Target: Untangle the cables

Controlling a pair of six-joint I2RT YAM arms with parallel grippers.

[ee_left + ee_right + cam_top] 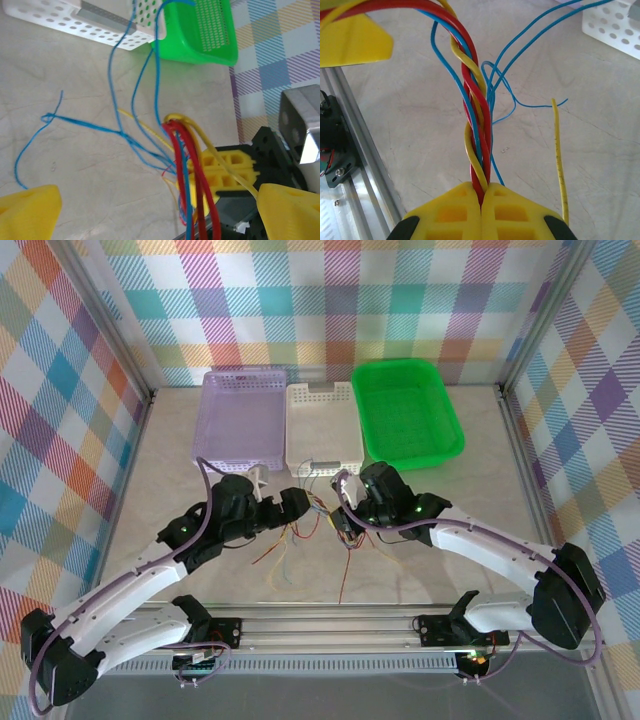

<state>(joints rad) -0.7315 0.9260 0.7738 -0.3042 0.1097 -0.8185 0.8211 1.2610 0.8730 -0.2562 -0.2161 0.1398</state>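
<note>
Right now the cables point(476, 125) are clamped in my right tool point(482, 207), whose yellow fingers are pressed together on them. My right wrist camera gives the closest look. Red, yellow and blue strands are wound round one another in a tight braid rising from between the fingers. Loose blue strands peel off to the right, and one yellow end stands free beside the braid.

From my left wrist camera the twist cannot be made out. There the red and yellow strands loop over the right tool's yellow pads, and thin blue strands trail across the table point(75, 150). One has a small knot-like kink; others run up past the corner of the white basket point(55, 22), next to the green basket point(200, 35). My left tool point(160, 215) stands wide apart, a yellow finger at each lower corner of that view, gripping nothing.

The top camera adds the layout. Both tools nearly meet over the middle of the table, with thin red and yellow ends spilling toward the near edge. A purple basket point(243, 420) sits left of the white one, the three in a row at the back.
</note>
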